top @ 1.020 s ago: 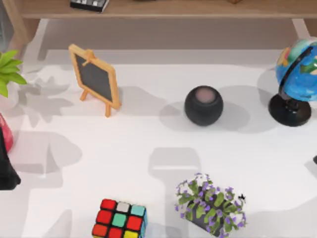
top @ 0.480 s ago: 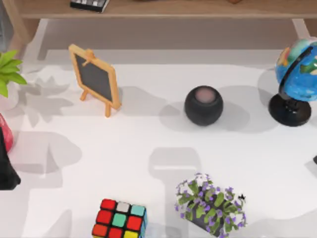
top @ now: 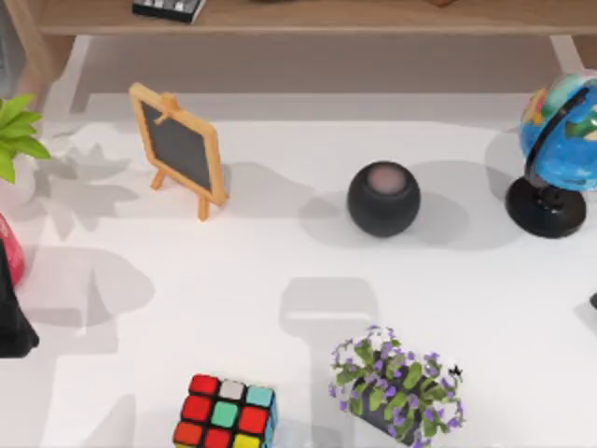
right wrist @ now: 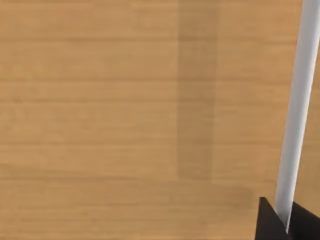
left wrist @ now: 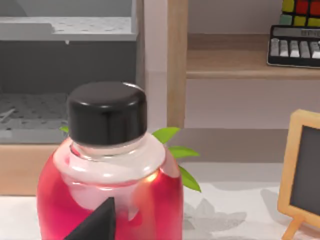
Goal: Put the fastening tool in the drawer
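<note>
On your white tabletop (top: 280,252), the globe (top: 560,149) stands at the right edge, the small chalkboard easel (top: 179,149) toward the far left, the dark round speaker (top: 383,199) near the middle. The purple-flowered planter (top: 396,385) and colour cube (top: 224,412) sit at the near edge. At the left edge your left gripper (top: 11,322) is beside a red bottle (left wrist: 107,170) with a black cap; you cannot tell how far it is open, nor the right gripper (right wrist: 285,220), facing wood. You cannot tell where the fastening tool is; a grey drawer unit (left wrist: 65,65) stands behind the bottle.
</note>
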You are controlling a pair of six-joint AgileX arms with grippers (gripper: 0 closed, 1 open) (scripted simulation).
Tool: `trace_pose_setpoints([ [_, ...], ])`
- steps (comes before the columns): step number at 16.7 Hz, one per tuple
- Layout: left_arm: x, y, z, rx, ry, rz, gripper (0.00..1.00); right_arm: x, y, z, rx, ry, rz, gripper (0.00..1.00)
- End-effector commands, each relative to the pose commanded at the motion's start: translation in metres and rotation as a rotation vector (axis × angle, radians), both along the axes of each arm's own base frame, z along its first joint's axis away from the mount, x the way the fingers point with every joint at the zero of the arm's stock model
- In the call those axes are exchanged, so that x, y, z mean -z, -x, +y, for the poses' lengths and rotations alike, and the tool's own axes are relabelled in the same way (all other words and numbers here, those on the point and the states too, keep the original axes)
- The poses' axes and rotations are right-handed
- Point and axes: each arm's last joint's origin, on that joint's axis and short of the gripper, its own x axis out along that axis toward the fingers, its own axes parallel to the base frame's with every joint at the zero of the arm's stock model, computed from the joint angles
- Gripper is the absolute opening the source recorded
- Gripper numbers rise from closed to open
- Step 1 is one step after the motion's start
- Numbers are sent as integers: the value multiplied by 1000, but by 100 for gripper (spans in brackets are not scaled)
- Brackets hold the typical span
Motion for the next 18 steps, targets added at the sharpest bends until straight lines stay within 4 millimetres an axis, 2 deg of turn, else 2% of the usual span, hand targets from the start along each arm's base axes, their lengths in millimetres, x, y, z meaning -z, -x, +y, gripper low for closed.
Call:
trace_pose_setpoints([
  [5,0,0,0,0,0,0,100,1,3,0,-1,-1,0,0],
  [11,0,0,0,0,0,0,100,2,51,1,-2,-4,4,0],
  [13,0,0,0,0,0,0,100,1,60,2,-3,-1,1,0],
  [17,0,0,0,0,0,0,100,1,61,2,-3,-1,1,0],
  [18,0,0,0,0,0,0,100,1,61,2,-3,-1,1,8],
])
